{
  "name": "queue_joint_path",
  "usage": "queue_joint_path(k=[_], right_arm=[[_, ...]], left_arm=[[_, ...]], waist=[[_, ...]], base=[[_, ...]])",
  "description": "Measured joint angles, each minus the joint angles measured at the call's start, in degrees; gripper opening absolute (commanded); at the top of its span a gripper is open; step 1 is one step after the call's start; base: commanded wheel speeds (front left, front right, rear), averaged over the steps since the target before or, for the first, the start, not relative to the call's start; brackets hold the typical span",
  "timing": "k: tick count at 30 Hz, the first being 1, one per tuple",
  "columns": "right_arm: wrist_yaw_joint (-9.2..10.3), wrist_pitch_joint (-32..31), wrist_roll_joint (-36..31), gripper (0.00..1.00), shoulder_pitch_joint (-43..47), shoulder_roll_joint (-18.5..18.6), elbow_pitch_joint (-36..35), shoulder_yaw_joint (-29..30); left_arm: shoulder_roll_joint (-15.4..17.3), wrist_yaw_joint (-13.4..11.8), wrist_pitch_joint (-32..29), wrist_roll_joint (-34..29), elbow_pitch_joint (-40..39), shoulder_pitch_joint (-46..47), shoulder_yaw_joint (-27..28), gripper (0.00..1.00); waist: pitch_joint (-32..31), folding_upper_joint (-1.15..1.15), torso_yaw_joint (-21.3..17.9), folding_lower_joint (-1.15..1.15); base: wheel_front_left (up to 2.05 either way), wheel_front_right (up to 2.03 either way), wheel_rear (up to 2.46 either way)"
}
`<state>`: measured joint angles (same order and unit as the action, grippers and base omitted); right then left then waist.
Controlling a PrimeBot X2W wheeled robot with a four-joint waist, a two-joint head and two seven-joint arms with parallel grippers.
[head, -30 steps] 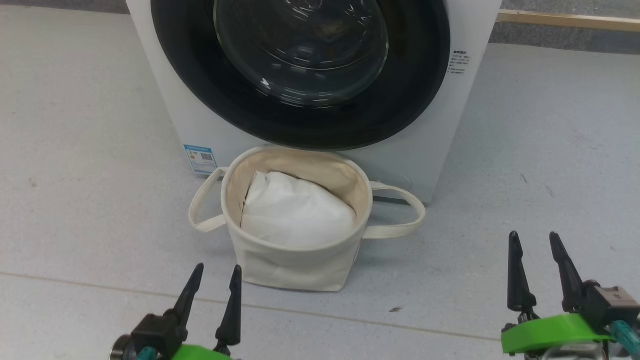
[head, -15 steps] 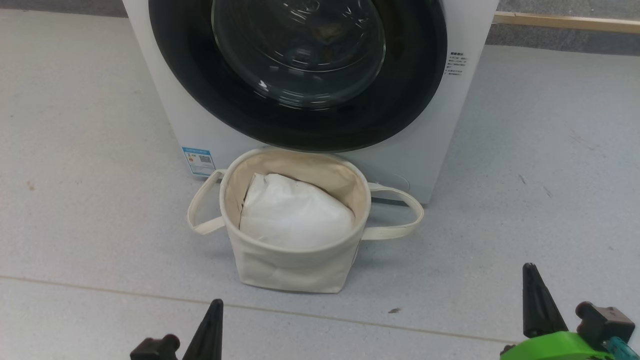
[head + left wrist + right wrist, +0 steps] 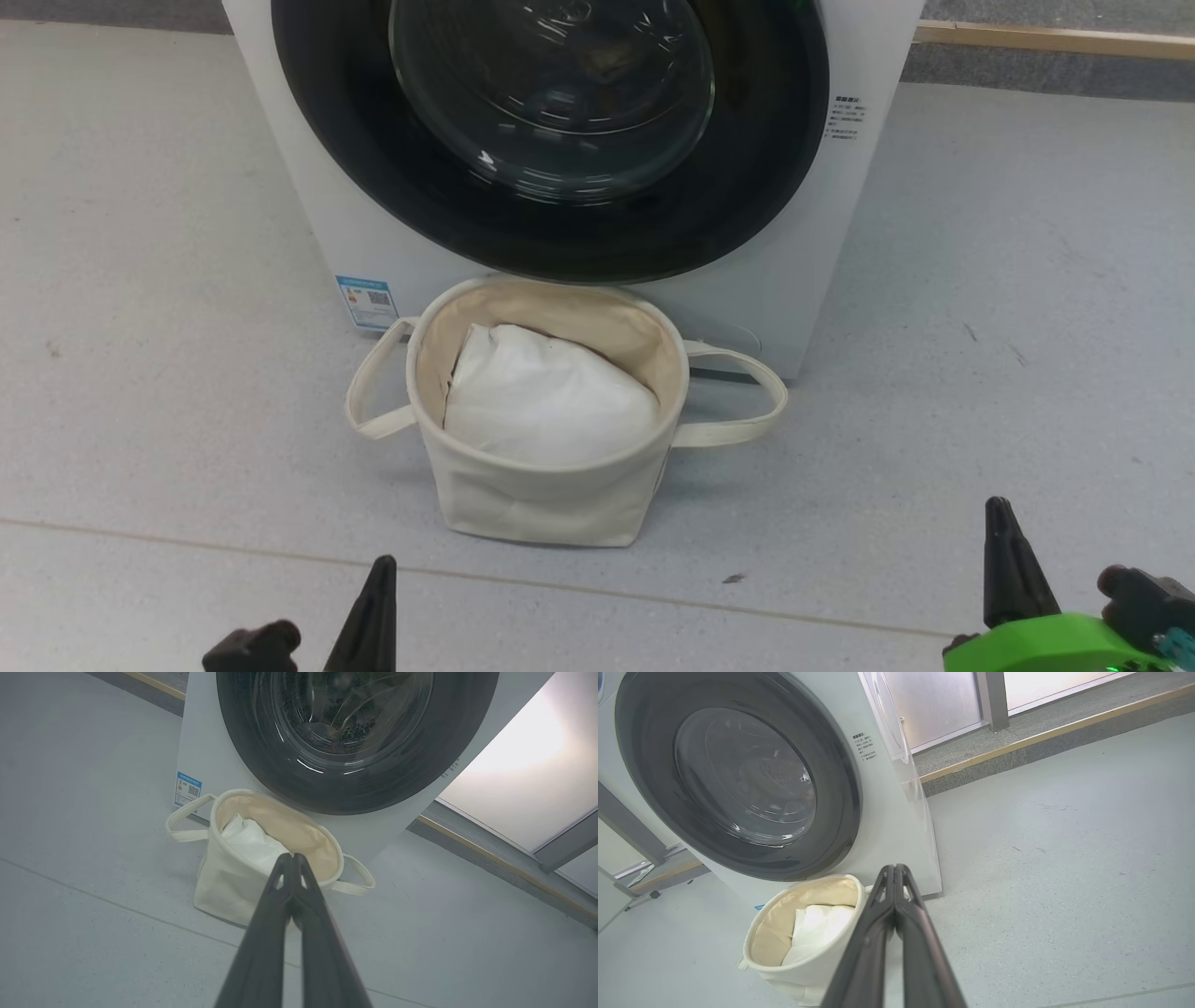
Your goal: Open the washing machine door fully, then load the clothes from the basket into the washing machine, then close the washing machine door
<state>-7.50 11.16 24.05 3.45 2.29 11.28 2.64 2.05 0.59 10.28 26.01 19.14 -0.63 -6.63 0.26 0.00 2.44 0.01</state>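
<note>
Washing machine door (image 3: 551, 103) shut on the washing machine (image 3: 299, 187), basket (image 3: 541, 504) just in front showing white liner (image 3: 546, 401), clothes possibly behind the glass; left hand (image 3: 293, 856) and right hand (image 3: 894, 867) each shut, empty: closing judged done, next call is withdrawal.

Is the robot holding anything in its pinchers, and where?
No. The left gripper and the right gripper are both shut on nothing, away from the basket.

grey speckled floor (image 3: 990, 308), 1 seam (image 3: 140, 528) across the near side. washing machine (image 3: 308, 196) stands on it, basket (image 3: 546, 504) just in front, 2 loop handles (image 3: 369, 425) drooping sideways, small dark speck (image 3: 735, 579) nearby
</note>
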Motion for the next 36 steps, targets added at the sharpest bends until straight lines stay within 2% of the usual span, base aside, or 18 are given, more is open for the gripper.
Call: queue_joint_path(k=[36], right_arm=[[0.00, -5.80, 23.41, 0.00, -2.22, 0.03, 1.40, 1.40]], left_arm=[[0.01, 2.26, -5.71, 22.53, -0.86, 1.24, 3.75, 0.00]], waist=[[-0.03, 0.00, -0.84, 0.00]], base=[[0.00, 0.00, 0.00]])
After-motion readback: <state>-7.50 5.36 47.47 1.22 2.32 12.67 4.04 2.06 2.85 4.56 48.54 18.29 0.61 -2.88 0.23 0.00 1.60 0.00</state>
